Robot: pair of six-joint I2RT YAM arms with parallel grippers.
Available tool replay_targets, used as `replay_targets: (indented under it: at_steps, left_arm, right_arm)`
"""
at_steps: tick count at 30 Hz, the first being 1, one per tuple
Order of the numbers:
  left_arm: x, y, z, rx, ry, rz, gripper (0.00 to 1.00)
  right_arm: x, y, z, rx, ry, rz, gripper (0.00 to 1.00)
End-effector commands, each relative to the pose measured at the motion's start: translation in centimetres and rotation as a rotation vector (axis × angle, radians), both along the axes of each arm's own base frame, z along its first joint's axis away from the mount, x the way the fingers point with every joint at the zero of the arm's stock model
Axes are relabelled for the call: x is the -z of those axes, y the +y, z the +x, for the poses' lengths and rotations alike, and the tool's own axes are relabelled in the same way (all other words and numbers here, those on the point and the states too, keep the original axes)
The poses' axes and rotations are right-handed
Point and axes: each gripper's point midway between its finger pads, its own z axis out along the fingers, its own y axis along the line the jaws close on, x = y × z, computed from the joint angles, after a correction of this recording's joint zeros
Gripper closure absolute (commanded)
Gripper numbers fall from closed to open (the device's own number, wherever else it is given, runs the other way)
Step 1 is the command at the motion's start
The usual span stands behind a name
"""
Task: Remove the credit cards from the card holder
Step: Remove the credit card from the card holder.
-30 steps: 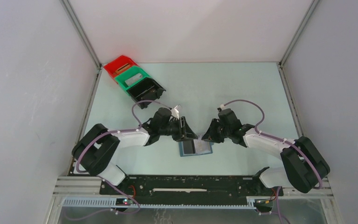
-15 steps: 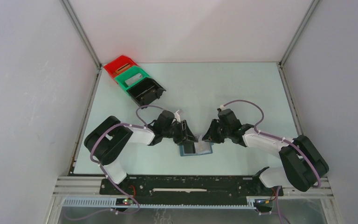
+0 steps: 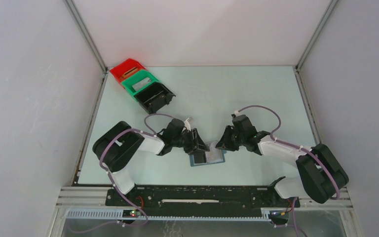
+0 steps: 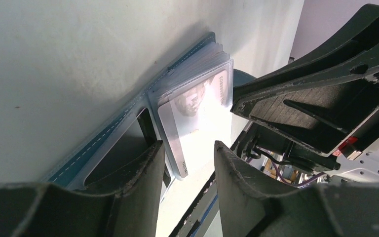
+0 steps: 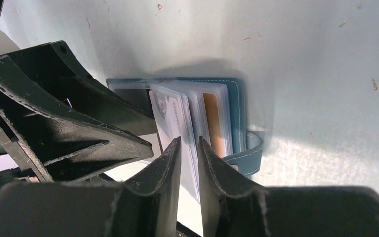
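Half the card holder (image 3: 213,158) behind both jaws

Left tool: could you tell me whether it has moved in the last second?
Yes. The left tool has come nearer the card holder, farther from the black bin.
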Motion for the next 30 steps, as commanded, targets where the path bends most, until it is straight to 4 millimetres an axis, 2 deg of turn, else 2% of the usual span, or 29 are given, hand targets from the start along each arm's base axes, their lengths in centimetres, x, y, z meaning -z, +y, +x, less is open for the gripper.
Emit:
replay_targets:
  at_steps: [1, 6, 8, 19, 30]
  left_arm:
    - [0.7, 0.1, -0.5, 0.004, 0.016, 0.0, 0.53]
    - [0.8, 0.2, -0.6, 0.002, 0.018, 0.003, 0.53]
    - [0.9, 0.2, -0.6, 0.002, 0.018, 0.003, 0.53]
    - [0.9, 0.2, -0.6, -0.001, 0.017, -0.002, 0.53]
    - [0.8, 0.3, -0.6, -0.002, 0.017, -0.005, 0.53]
  right_arm:
    - [-1.3, 0.5, -0.1, -0.018, -0.052, 0.02, 0.73]
    - [-3.6, 1.1, 0.1, -0.022, -0.131, 0.054, 0.71]
    - [-3.7, 1.3, 0.1, -0.028, -0.13, 0.063, 0.71]
    - [-1.1, 1.2, -0.4, -0.033, -0.065, 0.009, 0.72]
    - [0.2, 1.2, -0.7, -0.041, -0.045, -0.026, 0.72]
